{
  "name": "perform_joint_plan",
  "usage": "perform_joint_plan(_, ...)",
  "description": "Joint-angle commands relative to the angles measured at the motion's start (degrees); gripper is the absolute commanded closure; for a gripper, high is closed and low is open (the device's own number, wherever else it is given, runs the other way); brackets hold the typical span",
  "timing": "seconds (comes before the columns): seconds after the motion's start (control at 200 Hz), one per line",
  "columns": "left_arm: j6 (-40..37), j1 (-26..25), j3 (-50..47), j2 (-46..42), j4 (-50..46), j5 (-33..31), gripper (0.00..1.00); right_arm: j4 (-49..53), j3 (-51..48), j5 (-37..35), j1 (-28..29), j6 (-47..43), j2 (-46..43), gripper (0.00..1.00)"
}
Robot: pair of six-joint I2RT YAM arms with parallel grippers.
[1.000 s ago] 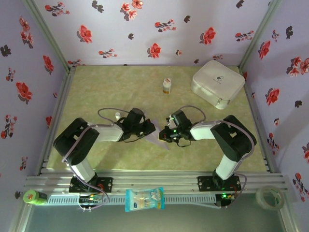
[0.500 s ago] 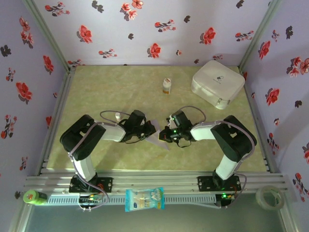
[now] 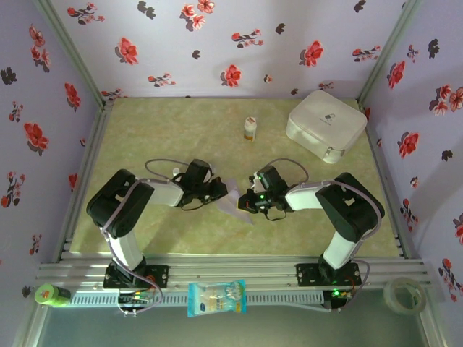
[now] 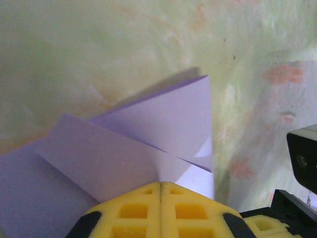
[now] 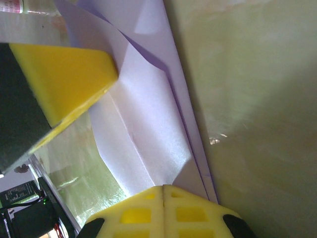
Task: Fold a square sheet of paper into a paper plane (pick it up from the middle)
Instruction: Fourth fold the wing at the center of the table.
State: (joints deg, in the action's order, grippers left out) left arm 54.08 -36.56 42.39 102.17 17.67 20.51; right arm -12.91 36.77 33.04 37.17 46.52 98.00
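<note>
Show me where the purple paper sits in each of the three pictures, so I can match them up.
Top external: the folded paper lies at centre, between the left tool and right tool.
Left wrist: centre and lower left, just above the yellow fingers.
Right wrist: a band from top centre down to the yellow fingers.
Shared landmark: the green marbled table.

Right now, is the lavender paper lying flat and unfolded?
No, the paper shows creased flaps folded over one another.
</note>
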Motion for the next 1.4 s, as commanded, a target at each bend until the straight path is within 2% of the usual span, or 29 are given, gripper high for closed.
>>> perform_joint_plan(0.0, -6.13, 4.12, -0.01, 0.35, -6.33, -6.36, 1.0, 8.65, -3.17, -4.3, 0.19, -1.78, 3.52, 1.0)
perform_joint_plan(0.245, -9.52, 6.73, 2.48, -0.04, -10.46, -6.54, 1.0, 8.69, -3.45, -4.38, 0.19, -1.96, 3.37, 1.0)
perform_joint_plan(0.585, -11.79, 7.11, 7.6, 0.77, -16.69, -7.86, 1.0, 8.69, -3.66, -4.2, -0.08, -2.31, 3.16, 1.0)
perform_joint_plan(0.87, -13.26, 6.51, 11.66, -4.86, -22.41, -8.03, 1.0, 8.9, -3.23, -4.21, -0.19, -2.4, 2.96, 1.0)
perform_joint_plan(1.095, -11.25, 2.05, 12.15, -7.66, -22.23, -7.69, 0.98, 9.53, -2.2, -4.4, -0.3, -2.23, 2.46, 0.99)
perform_joint_plan(1.395, -4.43, -5.56, 7.78, -3.43, -12.03, -2.82, 1.0, 10.27, -2.3, -5.06, -0.25, -2.32, 1.59, 0.99)
